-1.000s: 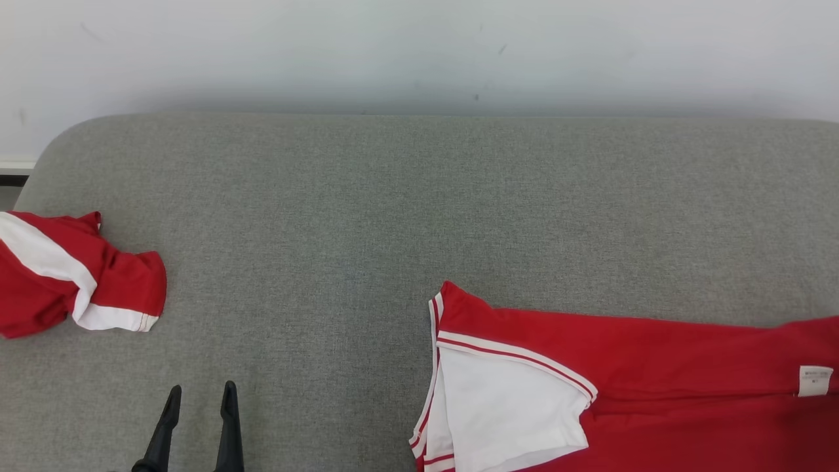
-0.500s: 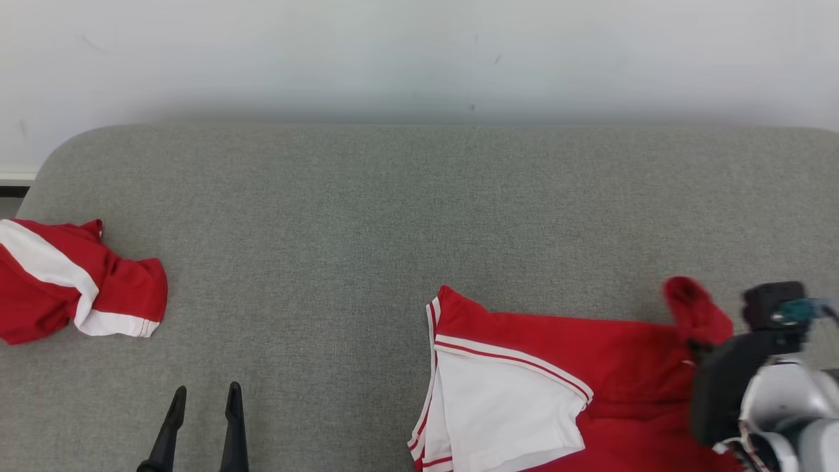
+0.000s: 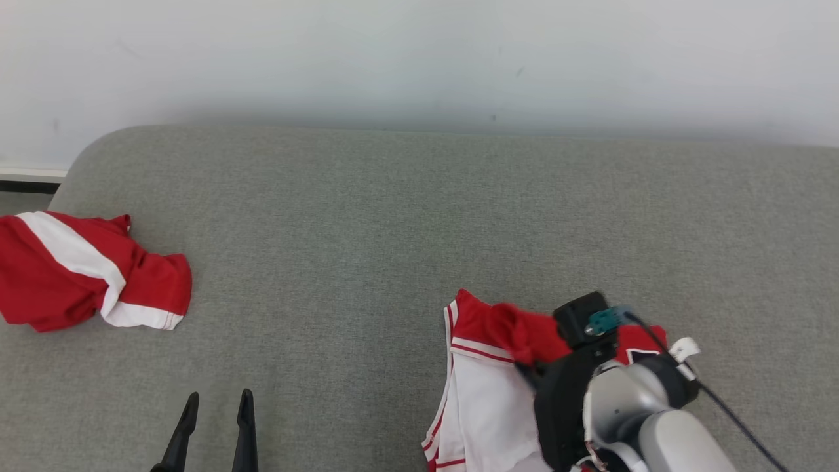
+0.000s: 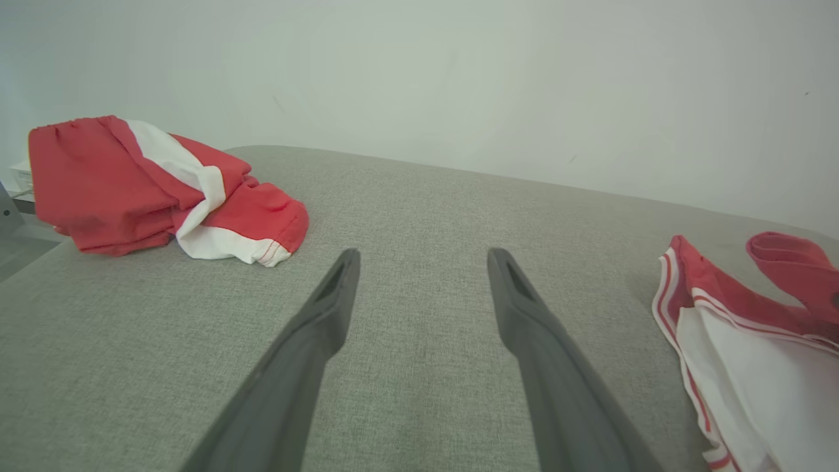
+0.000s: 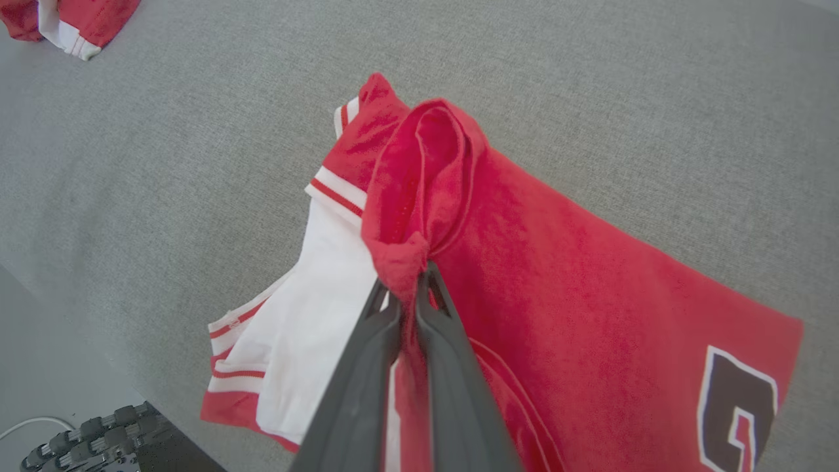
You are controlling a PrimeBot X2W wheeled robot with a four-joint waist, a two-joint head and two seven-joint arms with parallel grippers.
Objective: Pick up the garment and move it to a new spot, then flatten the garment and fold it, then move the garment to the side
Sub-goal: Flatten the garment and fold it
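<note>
Garment (image 5: 577, 295), location? (checker)
Red-and-white, on the grey worktop (image 3: 367, 229), well right of the crumpled cloth (image 3: 78, 269). My right end effector (image 5: 419, 275) is closed, pinching a raised red fold of it. (me)
Left end effector (image 4: 423, 259)? (checker)
Spread wide, empty, right of the crumpled cloth, short of the garment. (me)

Matt cloth garment (image 5: 557, 275) on coarse woven cushion (image 3: 393, 229).
</note>
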